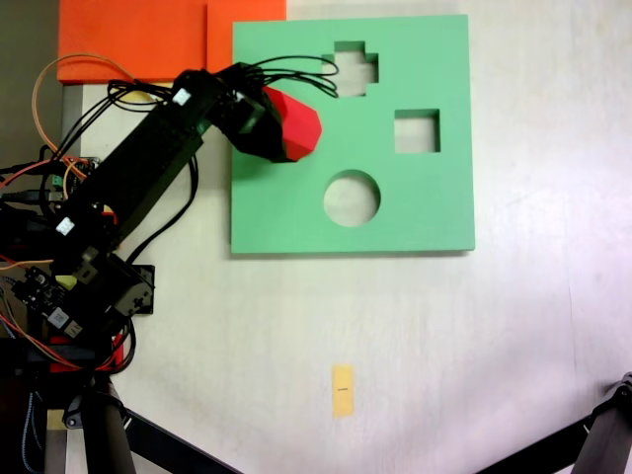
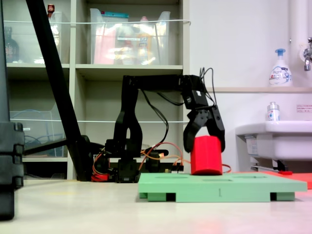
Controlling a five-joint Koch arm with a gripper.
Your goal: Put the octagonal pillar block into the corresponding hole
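Red, eight-sided octagonal pillar block (image 2: 206, 155), tilted slightly, held by gripper (image 2: 205, 146).

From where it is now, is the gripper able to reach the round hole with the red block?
Probably yes. The gripper holds the red octagonal block over the green foam board, and the round hole lies close by, open, with nothing between them.

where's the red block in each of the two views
A fixed view, from above: the red block is at upper centre-left, over the green board's left part, at the arm's tool.
A fixed view, from table level: the block is right of centre, above the board, between the tool's jaws.
Shared landmark: the green board.
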